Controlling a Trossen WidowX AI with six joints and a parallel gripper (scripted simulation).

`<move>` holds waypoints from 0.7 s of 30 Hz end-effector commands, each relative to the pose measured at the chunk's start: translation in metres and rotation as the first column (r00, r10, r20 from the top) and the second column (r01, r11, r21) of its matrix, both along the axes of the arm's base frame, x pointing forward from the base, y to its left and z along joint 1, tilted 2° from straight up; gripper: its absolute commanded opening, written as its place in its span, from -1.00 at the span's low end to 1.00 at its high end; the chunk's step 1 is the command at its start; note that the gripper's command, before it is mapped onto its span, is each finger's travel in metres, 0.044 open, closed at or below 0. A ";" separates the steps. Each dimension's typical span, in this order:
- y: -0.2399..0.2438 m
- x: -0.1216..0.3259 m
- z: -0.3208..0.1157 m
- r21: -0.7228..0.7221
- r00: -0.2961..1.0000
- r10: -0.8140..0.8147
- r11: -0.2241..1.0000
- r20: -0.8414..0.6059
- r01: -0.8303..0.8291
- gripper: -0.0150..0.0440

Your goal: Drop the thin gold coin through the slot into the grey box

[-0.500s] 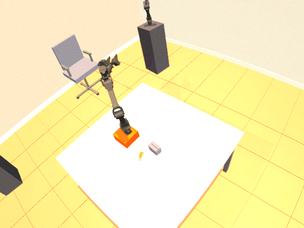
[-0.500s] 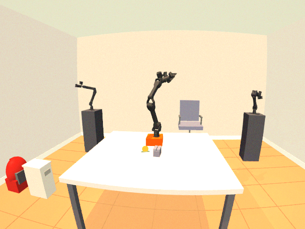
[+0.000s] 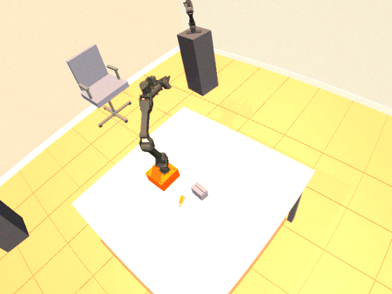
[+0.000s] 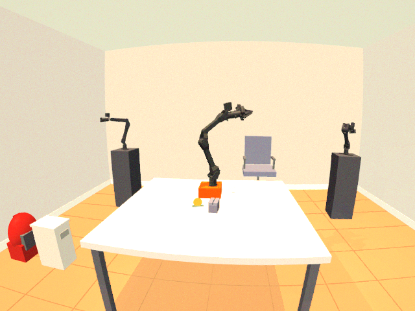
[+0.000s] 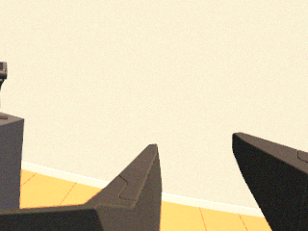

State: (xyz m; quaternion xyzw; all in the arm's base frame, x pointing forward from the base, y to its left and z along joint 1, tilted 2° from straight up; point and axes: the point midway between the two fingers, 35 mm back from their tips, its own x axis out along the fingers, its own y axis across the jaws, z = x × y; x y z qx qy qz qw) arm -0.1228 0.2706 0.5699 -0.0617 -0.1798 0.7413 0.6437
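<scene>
End effector: the end effector (image 4: 247,113) is raised far above the table (image 4: 234,230), about half-open, gripping nothing.
Coin: the coin (image 4: 197,201) stands upright in its holder beside the box (image 4: 213,205).
Risk: a misaligned descent could knock the thin coin over.

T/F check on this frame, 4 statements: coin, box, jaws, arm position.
1. The coin stands in its holder on the table. True.
2. The gripper is shut on the coin. False: its jaws are apart with only wall and floor between them.
3. The grey box sits beside the coin, apart from it. True.
4. The arm reaches down over the box. False: it is raised high, gripper pointing away from the table.
</scene>
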 end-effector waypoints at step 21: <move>0.056 0.270 -0.196 -0.542 0.640 -0.766 0.565 -0.063 0.623 0.05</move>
